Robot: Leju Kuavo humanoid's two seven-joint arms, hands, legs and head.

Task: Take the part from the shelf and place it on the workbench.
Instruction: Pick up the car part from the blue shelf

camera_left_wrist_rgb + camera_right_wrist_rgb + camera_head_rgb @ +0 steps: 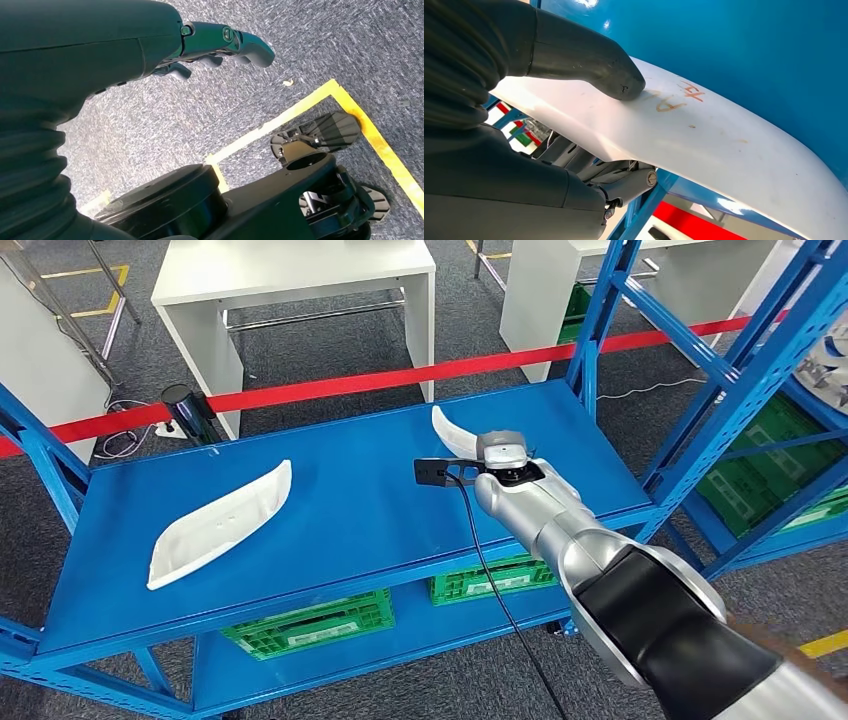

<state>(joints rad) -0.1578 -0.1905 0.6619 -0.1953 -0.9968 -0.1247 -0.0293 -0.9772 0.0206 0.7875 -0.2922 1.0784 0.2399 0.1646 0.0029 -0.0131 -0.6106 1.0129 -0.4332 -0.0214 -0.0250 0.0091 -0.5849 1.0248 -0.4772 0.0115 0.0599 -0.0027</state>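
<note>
Head view: the right arm reaches forward over the blue shelf (330, 510), its right robot hand (503, 453) at the far right part of the top board, on a white curved part (450, 430) whose tip shows beyond the wrist. A second white part (220, 523) lies flat on the shelf's left side, well apart. Green crates (310, 625) sit on the lower level, and a red barrier tape (380, 380) runs behind the shelf.

Left wrist view: the left robot hand (220, 47) hangs over grey carpet with yellow floor tape (310, 107), fingers loosely apart, holding nothing.

Right wrist view: up close, the thumb (589, 60) presses on top of the white part (704, 135) and darker fingers (614, 177) curl under its edge, so the hand grips it. Orange handwriting (679, 97) marks the part's surface.
</note>
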